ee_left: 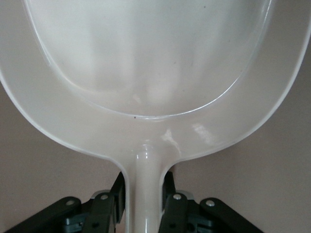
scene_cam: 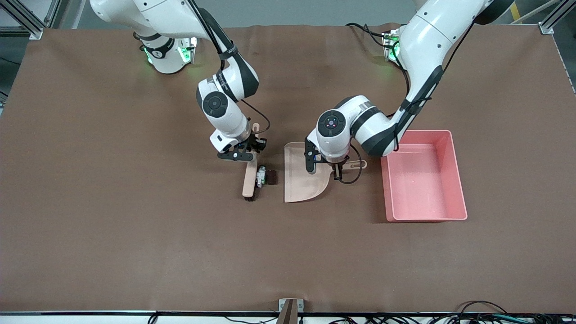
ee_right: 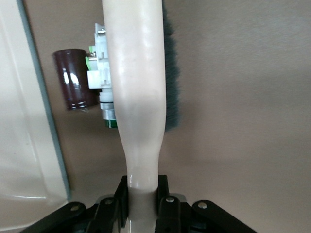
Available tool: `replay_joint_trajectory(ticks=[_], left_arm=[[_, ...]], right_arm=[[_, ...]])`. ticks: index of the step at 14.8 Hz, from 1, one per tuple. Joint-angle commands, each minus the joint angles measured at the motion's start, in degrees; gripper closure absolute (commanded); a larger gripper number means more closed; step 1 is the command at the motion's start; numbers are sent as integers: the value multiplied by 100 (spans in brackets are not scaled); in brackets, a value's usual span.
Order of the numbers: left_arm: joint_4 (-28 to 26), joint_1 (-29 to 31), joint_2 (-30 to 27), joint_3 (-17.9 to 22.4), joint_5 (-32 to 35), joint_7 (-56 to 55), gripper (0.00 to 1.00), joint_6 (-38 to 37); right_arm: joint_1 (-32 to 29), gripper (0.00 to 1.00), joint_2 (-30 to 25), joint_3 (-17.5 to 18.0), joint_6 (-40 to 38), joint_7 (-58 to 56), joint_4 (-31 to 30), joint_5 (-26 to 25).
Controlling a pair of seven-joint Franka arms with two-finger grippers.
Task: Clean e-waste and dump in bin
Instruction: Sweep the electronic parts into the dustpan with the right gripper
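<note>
- While the brown table point(scene_cam: 112, 225) carries everything, the beige dustpan point(scene_cam: 302, 180) serves as the landmark, lying flat near the middle.
- Toward the right arm's end from the dustpan, the right gripper point(scene_cam: 246, 155) is clenched on the handle of a beige brush point(scene_cam: 249, 177); the right wrist view shows both fingers point(ee_right: 119, 199) pressed against the handle, with dark bristles point(ee_right: 171, 73) along one edge of the brush head.
- Between the brush and the dustpan's open edge lies the e-waste point(scene_cam: 265, 176): a whitish-grey component point(ee_right: 99, 73) with green and orange bits, touching the brush head, and a small dark maroon block point(ee_right: 73, 77), glossy and cylinder-like, just beside the dustpan's lip without touching it. Both pieces are tiny against the pan.
- At the dustpan's handle, the left gripper point(scene_cam: 325, 168) grasps the narrow stem, its fingers point(ee_left: 119, 191) closed on either side.
- Toward the left arm's end from the dustpan stands the bin point(scene_cam: 454, 180), a pink rectangular tub with upright walls and rounded corners, near the handle and larger than the pan.
</note>
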Motion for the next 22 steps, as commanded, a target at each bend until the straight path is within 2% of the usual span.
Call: replay_joint_trajectory(ticks=[1,3,7,16,19,22], left_arm=[[161,-37,137,-13,117,44,67,-78],[161,-37,137,-13,117,44,67,-87],[161,-37,128,-13,117,44,67,-87],[170,-37,128,-13,117,44,67,-87],[161,-29,128,-13,117,52,67,-87],[161,-29,128,-13,117,70,67,-87]], right_arm=[[268,100,275,-73,-303,325,498,10],[356,100,390,-81,-523,335,753,-33],[497,100,610,-73,-910,589,1228,-508],[726,100,838,-55,-955,985,1756,-517],[787,100,917,-55,-1243,1196,2072,-517],[840,100,918,-73,-1280,1223,2082,-552]])
